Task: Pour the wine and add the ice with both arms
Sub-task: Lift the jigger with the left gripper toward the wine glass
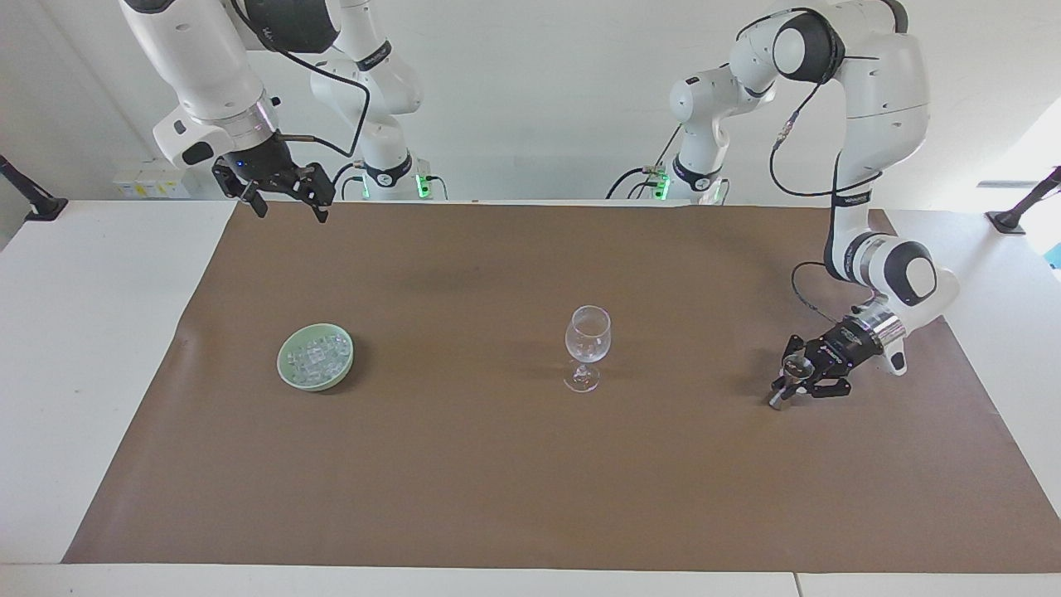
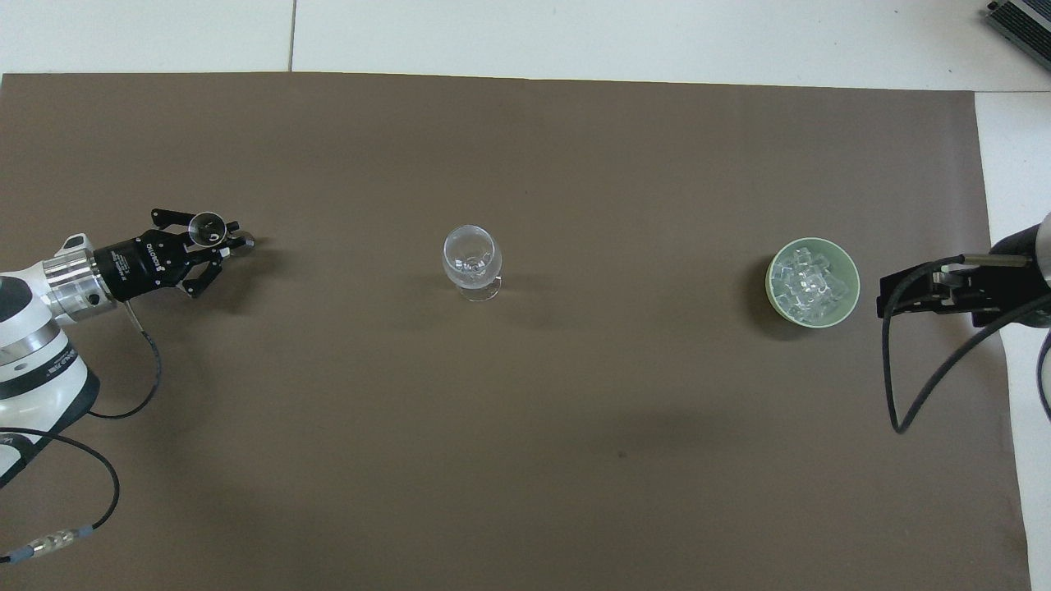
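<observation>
A clear stemmed wine glass point(image 1: 587, 344) point(image 2: 470, 261) stands upright mid-table. The ice point(image 1: 315, 355) point(image 2: 811, 279) fills a pale green bowl point(image 1: 286, 373) point(image 2: 772, 287) toward the right arm's end. Toward the left arm's end, my left gripper point(image 1: 783, 391) point(image 2: 230, 238) sits low on the mat, shut on a small shiny cup point(image 1: 797, 366) point(image 2: 208, 227). I can make out no wine in the cup. My right gripper point(image 1: 286, 201) point(image 2: 903, 297) waits raised and open over the mat's end near the bowl, holding nothing.
A brown mat point(image 1: 497, 481) point(image 2: 525, 460) covers most of the white table point(image 1: 91, 332). A black cable point(image 2: 899, 386) loops below the right gripper, and another cable point(image 2: 139, 377) trails from the left wrist.
</observation>
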You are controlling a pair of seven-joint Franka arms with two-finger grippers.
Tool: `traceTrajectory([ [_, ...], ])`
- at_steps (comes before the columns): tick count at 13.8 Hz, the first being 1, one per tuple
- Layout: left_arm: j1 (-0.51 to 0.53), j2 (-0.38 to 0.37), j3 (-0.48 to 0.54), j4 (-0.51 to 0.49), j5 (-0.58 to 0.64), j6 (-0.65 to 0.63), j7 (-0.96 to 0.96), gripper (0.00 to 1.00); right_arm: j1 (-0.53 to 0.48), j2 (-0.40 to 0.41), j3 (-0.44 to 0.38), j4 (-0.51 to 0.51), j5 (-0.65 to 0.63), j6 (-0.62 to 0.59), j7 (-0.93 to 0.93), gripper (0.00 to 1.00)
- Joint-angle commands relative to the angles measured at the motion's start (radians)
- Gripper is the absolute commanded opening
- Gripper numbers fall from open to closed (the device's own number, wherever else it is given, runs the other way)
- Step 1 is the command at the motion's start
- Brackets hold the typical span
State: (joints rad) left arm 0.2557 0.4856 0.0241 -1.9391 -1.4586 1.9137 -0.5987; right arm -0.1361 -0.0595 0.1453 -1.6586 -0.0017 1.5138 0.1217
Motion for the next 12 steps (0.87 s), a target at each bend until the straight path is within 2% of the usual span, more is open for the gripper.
traceTrajectory([
  [1, -0.013, -0.041, 0.003, 0.000, -0.009, -0.015, -0.032, 0.00, 0.000, -0.019, 0.000, -0.017, -0.007, -0.006, -0.022, 1.00],
  [5, -0.068, -0.111, 0.011, -0.008, -0.002, -0.004, -0.113, 0.00, 0.000, -0.019, 0.000, -0.017, -0.007, -0.006, -0.022, 1.00],
  [7, -0.073, -0.142, 0.010, -0.008, 0.065, -0.009, -0.153, 0.00, 0.000, -0.019, -0.001, -0.017, -0.007, -0.006, -0.022, 1.00],
  [10, -0.107, -0.192, 0.011, -0.001, 0.089, -0.004, -0.222, 0.00, 0.000, -0.020, -0.001, -0.017, -0.007, -0.006, -0.022, 1.00],
  [12, -0.133, -0.220, 0.011, 0.009, 0.145, 0.001, -0.280, 0.00, 0.000, -0.020, 0.000, -0.017, -0.007, -0.006, -0.022, 1.00],
])
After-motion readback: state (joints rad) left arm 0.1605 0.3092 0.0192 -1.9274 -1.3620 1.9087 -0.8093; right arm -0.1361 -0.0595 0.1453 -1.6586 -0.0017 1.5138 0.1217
